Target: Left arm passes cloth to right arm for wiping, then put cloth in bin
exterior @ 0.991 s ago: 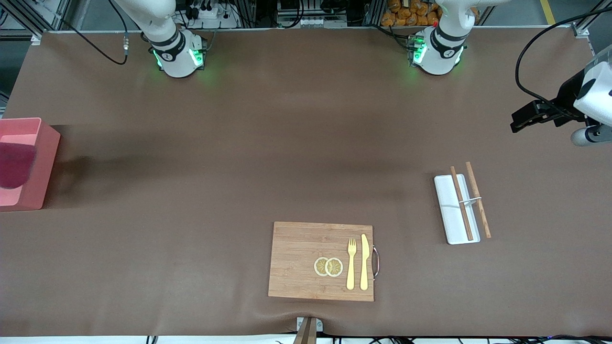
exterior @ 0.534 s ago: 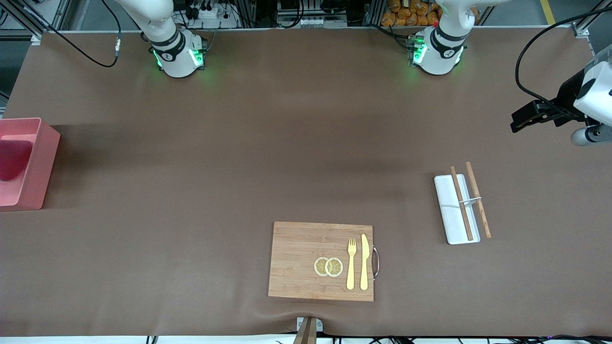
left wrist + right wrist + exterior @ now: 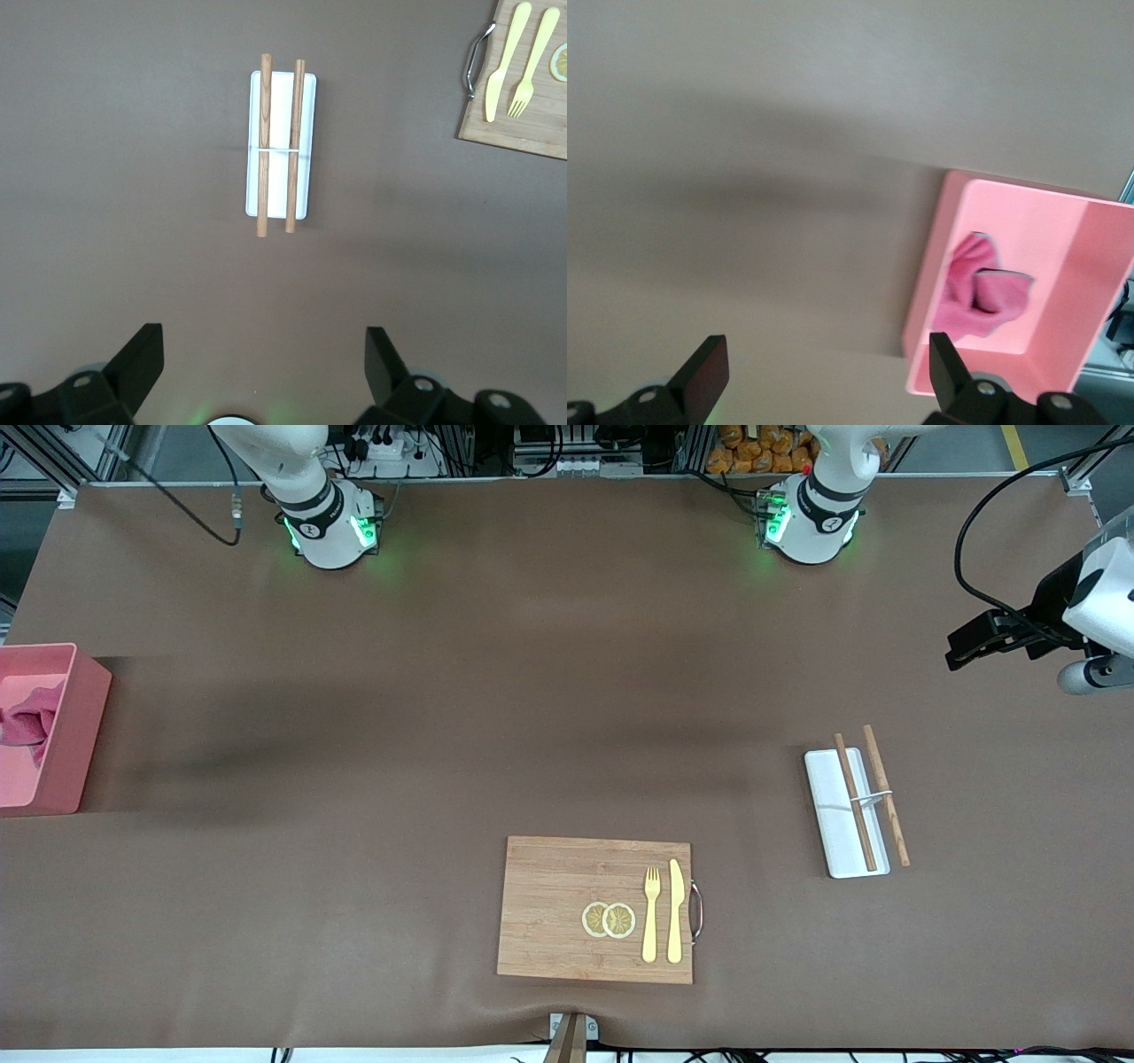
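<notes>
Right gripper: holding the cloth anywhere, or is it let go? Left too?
Nothing is held. The right gripper is open and empty; the cloth lies in the bin. The left gripper is open, empty, above the white tray.

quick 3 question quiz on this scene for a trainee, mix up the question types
1. True or false: the cloth lies inside the bin.
2. What lies across the white tray? A) chopsticks B) fork C) lemon slices
3. Fill in: the fork and knife lie on the ____.

Key
1. True
2. A, the chopsticks
3. cutting board
</notes>
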